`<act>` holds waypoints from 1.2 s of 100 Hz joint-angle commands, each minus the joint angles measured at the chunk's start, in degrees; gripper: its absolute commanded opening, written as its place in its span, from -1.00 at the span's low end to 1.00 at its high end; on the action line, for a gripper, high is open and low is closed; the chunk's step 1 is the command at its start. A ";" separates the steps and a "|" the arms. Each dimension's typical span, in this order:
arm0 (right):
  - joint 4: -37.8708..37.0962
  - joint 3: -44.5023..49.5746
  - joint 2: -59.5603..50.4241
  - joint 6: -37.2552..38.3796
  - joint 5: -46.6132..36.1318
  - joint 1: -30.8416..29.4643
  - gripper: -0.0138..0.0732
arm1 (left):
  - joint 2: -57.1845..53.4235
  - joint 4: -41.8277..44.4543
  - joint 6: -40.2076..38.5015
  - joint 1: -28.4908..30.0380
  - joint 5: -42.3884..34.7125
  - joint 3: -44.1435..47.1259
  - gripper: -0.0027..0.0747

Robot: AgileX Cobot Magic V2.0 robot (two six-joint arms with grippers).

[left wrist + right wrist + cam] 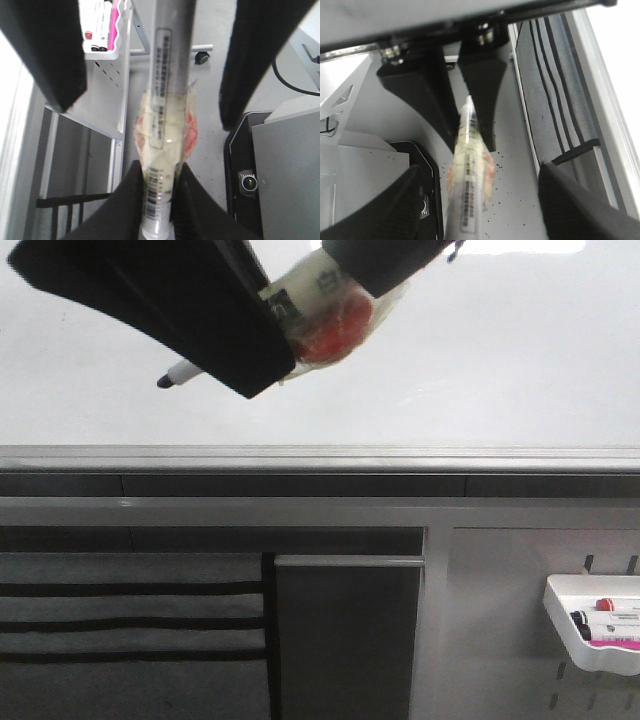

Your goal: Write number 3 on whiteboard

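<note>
1. While the marker point(165, 75) is being held in front of the whiteboard point(450, 370), no stroke is being shown on the white surface, so the number 3 is being judged as not yet begun.
2. The marker is being clenched near one end by the left gripper point(160, 172), its fingers being pressed tight against the barrel in both wrist views.
3. The right gripper point(480, 172) is being kept released, with its fingers spread wide on either side of the barrel and apart from it.
4. The dark tip point(165, 381) is being pointed out past a black gripper body in the front view; whether it is touching the board cannot be told.
5. A wad of tape point(335, 330) with something red inside is being carried around the barrel, just beyond the left fingertips.
6. The marker is being judged light, stiff and smooth, so it is likely to be twisted or pushed back in the grip once the tip is being pressed on the glossy board; the taped wad is being taken as the better place to hold it, since more friction is being offered there.
7. The board is being judged hard and slippery, so only light pressure is being called for.
8. Spare markers are being stored in a white tray point(560, 602) below the rail point(320, 455).
</note>
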 commanded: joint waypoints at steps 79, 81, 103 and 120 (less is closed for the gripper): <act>7.77 -2.05 -2.64 -6.78 0.87 -2.51 -0.14 | -4.37 -2.39 1.91 -0.48 -3.76 -1.89 -0.98; 7.77 -2.05 -2.64 -6.78 0.97 -2.51 -0.14 | -4.37 -2.39 1.91 -0.48 -3.76 -1.89 -0.98; 7.98 -2.05 -2.64 -6.78 1.29 -2.51 -0.40 | -4.37 -2.39 1.91 -0.48 -3.76 -1.89 -0.98; 8.08 -2.05 -2.64 -6.78 1.32 -2.51 -0.63 | -4.37 -2.39 1.91 -0.48 -3.76 -1.89 -0.98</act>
